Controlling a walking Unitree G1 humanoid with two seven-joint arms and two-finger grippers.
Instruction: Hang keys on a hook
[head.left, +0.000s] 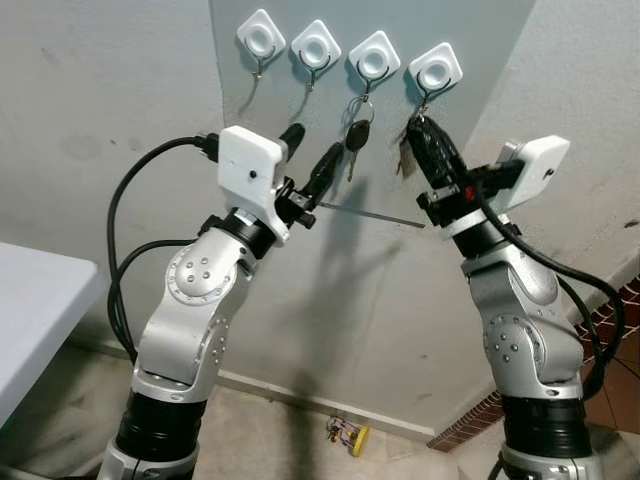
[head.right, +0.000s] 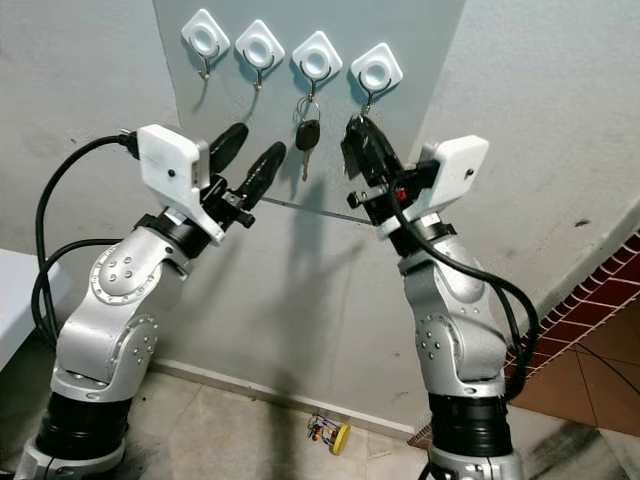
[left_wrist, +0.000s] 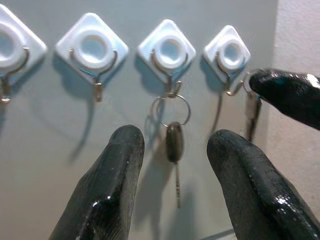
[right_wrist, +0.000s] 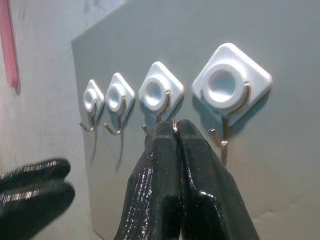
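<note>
Four white diamond-shaped hooks are fixed in a row on a grey wall panel (head.left: 480, 60). A black-headed key (head.left: 355, 135) hangs by its ring on the third hook (head.left: 374, 55) from the left. My right gripper (head.left: 418, 125) is raised just under the fourth hook (head.left: 435, 68), shut on a key ring; its key (head.left: 405, 160) dangles beside the fingers, and the ring (left_wrist: 247, 80) lies close to that hook's wire. My left gripper (head.left: 318, 140) is open, pointing at the hung key (left_wrist: 174, 142) from a short distance, with nothing between its fingers.
The two left hooks (head.left: 262, 37) (head.left: 316, 45) carry nothing. A white table edge (head.left: 40, 300) is at the left. A small yellow object (head.left: 352, 436) lies on the floor by the wall base. Red tiles (head.left: 620, 330) start at the right.
</note>
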